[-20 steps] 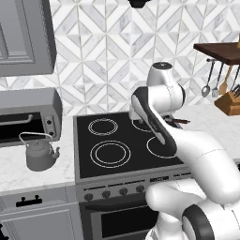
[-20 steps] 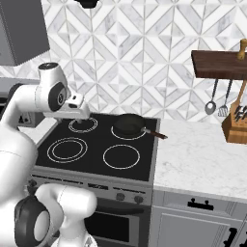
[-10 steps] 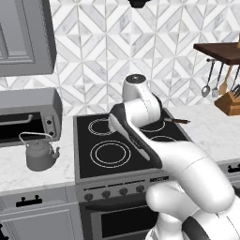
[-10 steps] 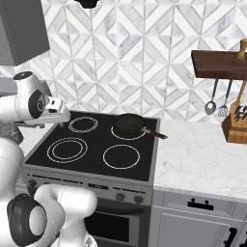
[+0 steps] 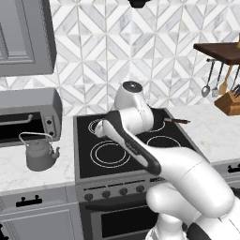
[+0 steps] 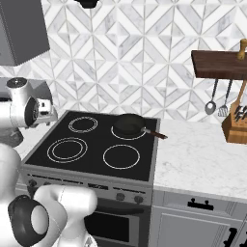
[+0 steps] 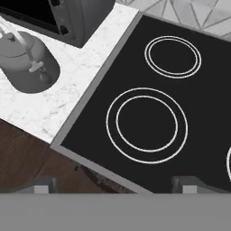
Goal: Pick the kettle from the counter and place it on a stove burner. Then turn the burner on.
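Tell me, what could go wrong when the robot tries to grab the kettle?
The kettle stands close to the toaster oven, so the gripper might bump the oven while reaching in. The kettle's wire handle is thin, so the grip could slip. The frying pan already sits on one back burner, so the kettle shouldn't go there.

Kettle (image 5: 40, 154): one, grey, on the counter (image 5: 28, 176) to the left of the claw (image 7: 115, 182).
Burner rings on the black cooktop (image 6: 96, 169): four in all. One stove burner (image 7: 146, 125), large and double-ringed, just ahead of the claw; one smaller double ring (image 7: 173, 57) beyond it; one single ring (image 6: 121, 157); one under the pan.
Frying pan (image 6: 129, 124): one, black.
Toaster oven (image 5: 28, 115): one.
Hanging utensils (image 6: 217, 103): three.
Knife block (image 6: 235, 126): one.
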Robot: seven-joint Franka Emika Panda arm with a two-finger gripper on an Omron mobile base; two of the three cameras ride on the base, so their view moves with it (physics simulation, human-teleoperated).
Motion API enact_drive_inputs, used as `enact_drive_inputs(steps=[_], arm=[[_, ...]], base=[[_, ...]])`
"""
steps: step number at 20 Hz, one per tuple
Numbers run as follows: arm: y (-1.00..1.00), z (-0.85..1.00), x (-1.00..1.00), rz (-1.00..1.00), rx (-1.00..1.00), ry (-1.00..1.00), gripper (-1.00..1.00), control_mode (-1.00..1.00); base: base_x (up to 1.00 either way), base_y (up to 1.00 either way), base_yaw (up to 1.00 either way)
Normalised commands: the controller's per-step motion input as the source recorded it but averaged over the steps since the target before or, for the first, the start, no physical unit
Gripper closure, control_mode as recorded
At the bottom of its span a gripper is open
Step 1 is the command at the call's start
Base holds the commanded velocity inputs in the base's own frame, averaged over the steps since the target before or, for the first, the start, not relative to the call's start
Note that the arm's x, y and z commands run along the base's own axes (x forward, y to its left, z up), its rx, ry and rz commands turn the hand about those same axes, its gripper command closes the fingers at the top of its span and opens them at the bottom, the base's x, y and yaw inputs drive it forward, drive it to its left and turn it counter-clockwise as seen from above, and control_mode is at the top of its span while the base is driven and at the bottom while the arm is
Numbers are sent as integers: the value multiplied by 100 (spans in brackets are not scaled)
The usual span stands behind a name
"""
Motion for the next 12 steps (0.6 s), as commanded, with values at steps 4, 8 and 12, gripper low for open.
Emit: enact_drive_inputs(steps=[4,8,12], arm=[[52,-20,0,31,19,-2,-100,-100],[47,0,0,25,14,0,-100,-100],[46,0,1,21,9,0,-100,-100]], base=[[0,0,0],[0,0,0],[0,0,0]])
